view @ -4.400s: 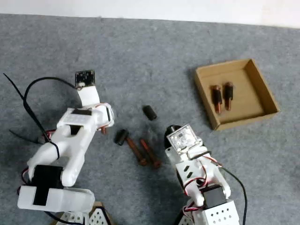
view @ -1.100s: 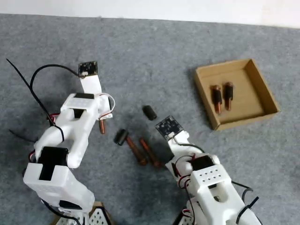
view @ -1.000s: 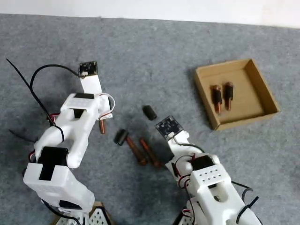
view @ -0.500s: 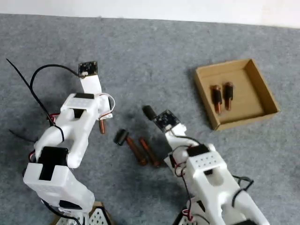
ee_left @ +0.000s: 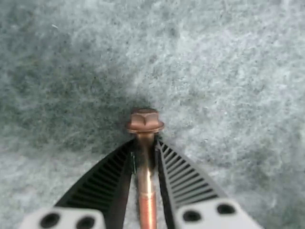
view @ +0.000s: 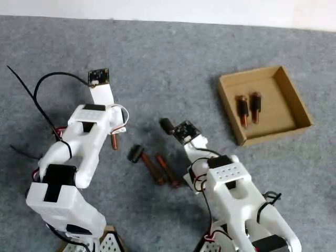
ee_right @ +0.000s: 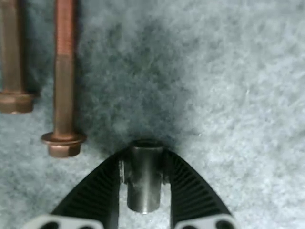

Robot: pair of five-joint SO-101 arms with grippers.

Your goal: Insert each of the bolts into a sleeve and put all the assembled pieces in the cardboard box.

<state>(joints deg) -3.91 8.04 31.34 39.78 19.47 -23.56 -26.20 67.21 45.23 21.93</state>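
Observation:
My left gripper (ee_left: pixel 145 143) is shut on the shank of a copper bolt (ee_left: pixel 145 121), whose hex head points away over the carpet. From above, that bolt (view: pixel 114 142) pokes out beside the left arm. My right gripper (ee_right: pixel 143 155) is shut on a dark sleeve (ee_right: pixel 144 176), held low next to the heads of two loose bolts (ee_right: pixel 63 71) (ee_right: pixel 12 52). Those two bolts (view: pixel 152 168) (view: pixel 168 170) lie side by side mid-table. One black sleeve (view: pixel 136 153) lies beside them, and another sleeve (view: pixel 166 124) is partly covered by the right wrist.
The cardboard box (view: pixel 231 110) stands at the right with two assembled pieces (view: pixel 242 109) (view: pixel 255 106) inside. Black cables (view: pixel 37 94) loop off the left arm. Grey carpet (view: pixel 173 63) covers the table.
The right arm has lowered its gripper and drawn it back, bringing it down beside the heads of the two loose bolts. The left arm has moved a little and shut its gripper on its bolt.

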